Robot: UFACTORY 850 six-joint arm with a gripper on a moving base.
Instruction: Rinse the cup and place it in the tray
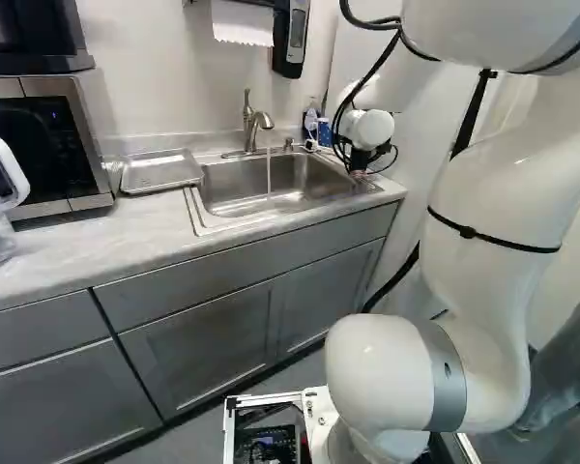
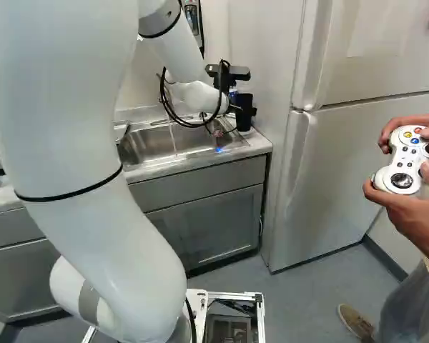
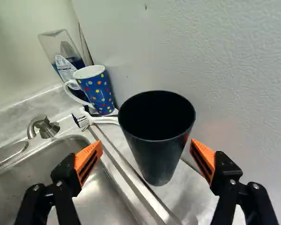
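The black cup stands upright on the tabletop, just beside the sink's metal rim, at the end of the sink farther from the metal tray. Its long axis runs vertical, with the round mouth pointing up and the narrower base down; the body tapers toward that base. In the wrist view the mouth is tipped toward the camera by the viewing angle, so the dark inside shows.

The tool is spread, its 2 fingers standing wide apart. In the wrist view the cup is ahead of them, in line with the space between the 2 orange pads, with 1 pad on each side. The pad on the side away from the sink looks very close to the cup; whether it touches cannot be told.

The metal tray lies flat on the tabletop at the other end of the sink, its long side running roughly along the counter. Between cup and tray, a thin stream of water falls from the faucet into the sink.

Near the cup are a blue dotted mug, a white-handled brush and a clear bottle of blue liquid.
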